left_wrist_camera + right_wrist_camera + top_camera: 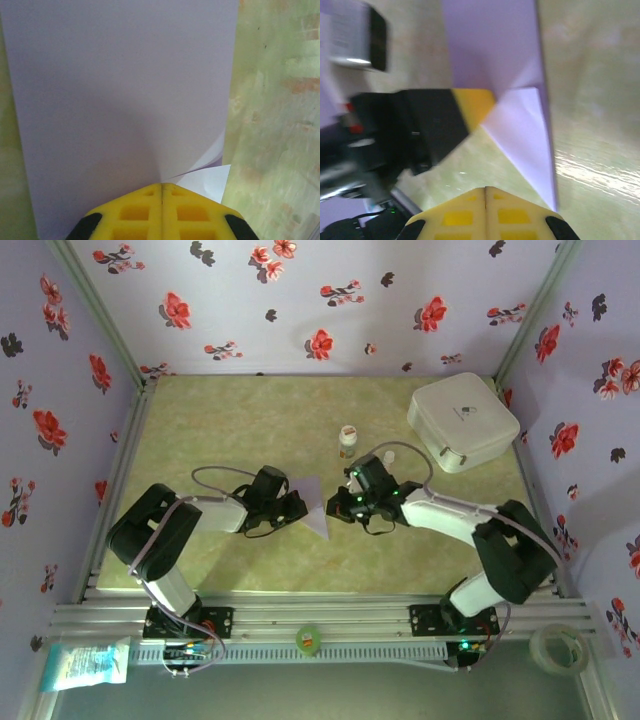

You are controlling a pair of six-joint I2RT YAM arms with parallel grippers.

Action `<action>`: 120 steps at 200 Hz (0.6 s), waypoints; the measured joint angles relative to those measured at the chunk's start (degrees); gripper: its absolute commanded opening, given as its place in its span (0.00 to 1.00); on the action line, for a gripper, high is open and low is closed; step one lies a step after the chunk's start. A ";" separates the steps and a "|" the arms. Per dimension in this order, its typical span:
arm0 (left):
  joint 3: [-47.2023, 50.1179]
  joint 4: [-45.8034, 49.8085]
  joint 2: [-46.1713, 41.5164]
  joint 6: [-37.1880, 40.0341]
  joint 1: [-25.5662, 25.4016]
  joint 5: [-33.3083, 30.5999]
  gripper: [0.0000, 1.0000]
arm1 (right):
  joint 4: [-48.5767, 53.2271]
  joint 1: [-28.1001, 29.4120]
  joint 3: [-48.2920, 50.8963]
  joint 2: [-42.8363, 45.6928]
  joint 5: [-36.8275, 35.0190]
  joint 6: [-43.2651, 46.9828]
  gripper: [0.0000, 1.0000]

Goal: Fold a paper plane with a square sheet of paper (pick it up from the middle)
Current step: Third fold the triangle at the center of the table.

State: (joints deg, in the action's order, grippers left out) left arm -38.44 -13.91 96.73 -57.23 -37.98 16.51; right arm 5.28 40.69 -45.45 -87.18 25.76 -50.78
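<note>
Looks like an early fold, well short of a plane. On the table (230,420), midway between the two arms: the sheet of paper (314,502), lying flat, one corner turned over into a pale triangular flap (522,135).

Left gripper (292,508): closed, fingers together, tip down on the sheet right beside the flap; cannot tell whether pinching an edge or merely pinning it. Right gripper (342,506): closed on nothing, tip low over bare table near the flap's lower point; apart from the paper, as far as can be told.

Next, probably: run the closed right tip along the folded edge to sharpen the crease, with the left holding the sheet steady. Calls for light, even pressure; likely to skid or buckle otherwise, being thin paper on a smooth top.

Around: two small bottles (347,440) (388,456) just beyond the right gripper; a white box (463,420) in the far right corner, well apart.

In the way, mainly: the grippers themselves, close together over a small sheet, so little room to sweep without knocking; also the bottles, near enough to be clipped on any swing away from the paper.
</note>
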 measured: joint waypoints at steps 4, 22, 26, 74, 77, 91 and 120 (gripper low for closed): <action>0.00 0.00 0.00 -0.02 0.00 0.00 0.00 | 0.39 0.26 -0.13 -1.01 0.13 0.02 0.03; 0.00 -0.02 0.00 -0.24 0.00 0.00 0.00 | 0.37 1.01 -0.31 -4.17 0.72 -0.50 0.02; 0.00 -0.02 0.00 -0.31 0.00 0.00 0.00 | 0.11 1.03 -0.31 -4.74 1.05 -0.92 0.02; 0.00 -0.02 0.00 -0.85 0.00 0.02 0.01 | -3.93 1.99 -1.49 -10.54 1.77 -3.08 0.01; 0.00 -0.02 0.00 -0.85 0.00 0.00 0.02 | -3.96 2.01 -1.55 -10.88 1.68 -3.08 0.01; -0.02 0.00 0.00 -0.83 0.00 0.02 0.02 | -3.91 2.08 -1.66 -12.26 1.33 -3.28 0.00; -0.90 1.60 0.00 -0.76 0.00 0.02 0.07 | -4.17 2.10 -1.68 -13.38 1.40 -3.30 0.00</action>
State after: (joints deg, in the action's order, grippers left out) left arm -39.33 -12.32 96.73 -58.00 -37.98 16.53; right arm 1.10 42.78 -47.13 -100.55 27.16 -54.08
